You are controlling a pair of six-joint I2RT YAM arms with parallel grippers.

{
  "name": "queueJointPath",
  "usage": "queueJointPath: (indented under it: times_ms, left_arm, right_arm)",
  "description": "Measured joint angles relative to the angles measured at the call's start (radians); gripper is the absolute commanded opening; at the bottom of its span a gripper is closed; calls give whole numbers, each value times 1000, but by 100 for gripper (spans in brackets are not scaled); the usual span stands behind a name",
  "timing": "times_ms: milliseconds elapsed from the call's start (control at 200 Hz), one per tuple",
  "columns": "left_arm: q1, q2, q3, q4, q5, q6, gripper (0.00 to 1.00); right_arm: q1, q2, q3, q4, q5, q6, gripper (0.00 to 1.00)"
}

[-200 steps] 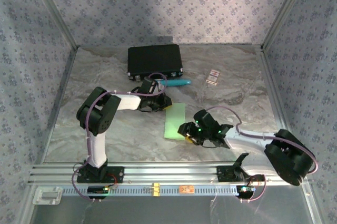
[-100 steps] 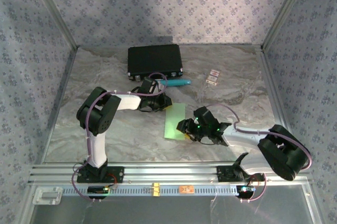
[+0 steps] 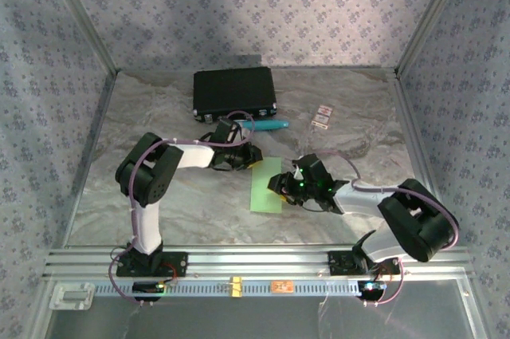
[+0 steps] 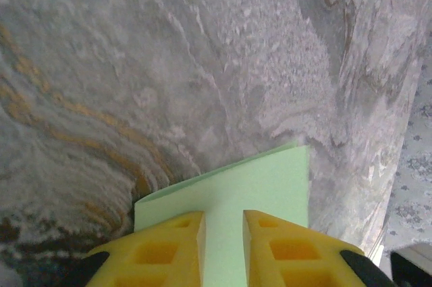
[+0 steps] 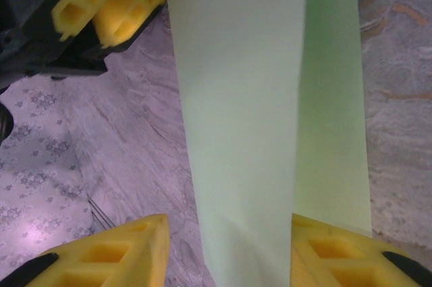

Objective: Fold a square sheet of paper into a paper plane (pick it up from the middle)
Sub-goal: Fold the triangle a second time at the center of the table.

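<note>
Paper: the thin, plain pale green sheet of paper (image 3: 266, 189) lies flat near the middle of the counter. It shows as a rectangle, longer than it is wide, between the ends of the two arms.
Paper layers: in the left wrist view a second layer peeks out along the far edge of the sheet of paper (image 4: 256, 186). In the right wrist view it shows a broad paler band with a greener strip along its right side.
Left fingers: the left gripper (image 3: 245, 159) sits at the sheet's far left corner. Its yellow fingers (image 4: 172, 246) stand a narrow gap apart, with green showing in the gap and running under them. Whether they press on it cannot be told.
Right fingers: the right gripper (image 3: 280, 187) is at the sheet's right long edge. Its yellow fingers (image 5: 115, 256) are spread wide, the paper runs between them, and they are not closed on it.
Counter: grey marbled stone-look counter (image 3: 159, 195) with tan veins.
Behind the paper: a black rectangular case (image 3: 234, 92) lies towards the back, with a teal cylindrical tube (image 3: 271, 124) just in front of it. Two small white cards (image 3: 322, 116) lie to the right, well apart from the sheet.
Room: pale wallpaper with a small blue-grey flower print (image 3: 263, 4) covers three sides.
Near edge: a ribbed aluminium rail (image 3: 255, 262) carries the arm bases.
</note>
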Motion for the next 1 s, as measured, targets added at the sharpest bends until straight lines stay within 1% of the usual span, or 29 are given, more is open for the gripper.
queueJointPath:
  times_ms: [130,175,235,295,380,450,555,755,855,999]
  left_arm:
    - [-6,-45,-28,-8,-1,-4,39]
    - [-7,-71,-38,-18,-6,-2,45]
    - [-6,-112,-50,-34,-19,4,49]
    - [-6,-155,-58,-48,-34,13,53]
    - [-6,-224,-63,-76,-63,33,55]
    - [-6,-273,-68,-92,-86,49,56]
    - [-6,-338,-82,-117,-126,73,57]
    - [-6,-428,-139,-132,-175,116,56]
    - [-8,-455,-162,-132,-194,135,54]
    - [-34,-493,-207,-120,-258,166,52]
  right_arm:
    - [-15,30,8,6,-15,-24,26]
    - [-23,37,11,6,-21,-38,23]
    - [-36,43,16,1,-27,-55,18]
    - [-51,50,24,-10,-34,-78,13]
    - [-76,62,39,-24,-50,-114,7]
    - [-100,79,51,-28,-70,-135,5]
    - [-143,103,73,-52,-105,-178,5]
    - [-212,139,113,-89,-146,-243,5]
    - [-228,141,113,-93,-150,-246,6]
    - [-229,140,95,-68,-145,-228,6]
